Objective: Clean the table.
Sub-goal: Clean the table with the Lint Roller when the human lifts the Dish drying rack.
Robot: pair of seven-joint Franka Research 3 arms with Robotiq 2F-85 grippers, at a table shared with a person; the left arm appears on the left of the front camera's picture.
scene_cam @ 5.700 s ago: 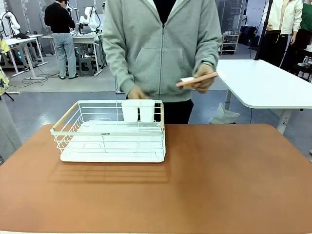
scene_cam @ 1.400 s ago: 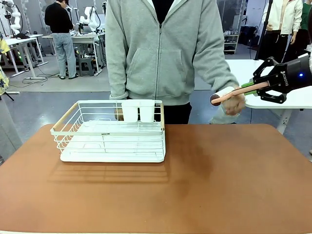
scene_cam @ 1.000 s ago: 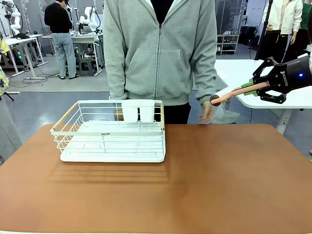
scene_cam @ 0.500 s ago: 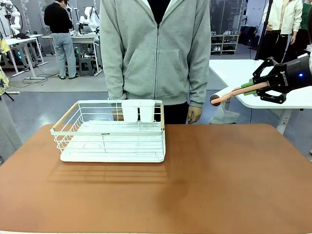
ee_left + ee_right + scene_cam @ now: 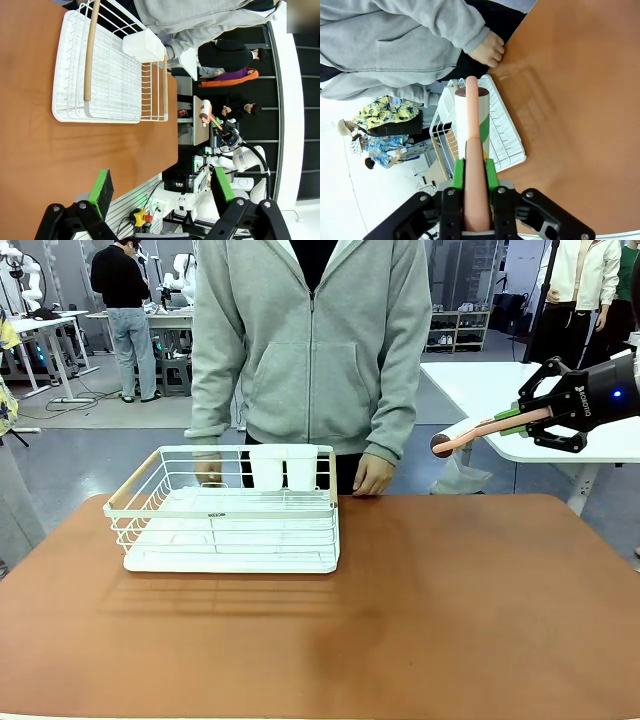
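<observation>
The table has a reddish-brown top with rounded corners. Its long axis runs left to right in the front view, one long edge toward the robot and the other toward the far side.

A person in a grey zip hoodie stands just behind that far edge, left of its middle.

A white wire rack stands on the far left part of the top, its long sides parallel with the table's far edge. A wooden handle runs along its left short end, and a white cup holder hangs at its far side.

The right gripper is raised above the level of the top, toward the far right corner. Its jaws are clamped on the pink handle of a lint roller. The roller's long axis slopes from the gripper down toward the picture's left, roll end lowest. In the right wrist view it reaches straight out from between the green pads, with the white roll aimed toward the rack. Whether the roll hangs over the top or past the far edge, I cannot tell.

The left gripper has its green-padded fingers spread wide with nothing between them, and looks along the top toward the rack.

One hand hangs at the far edge just beside the rack's far right corner. The other hand is behind the rack's far side, seen through the wires.
</observation>
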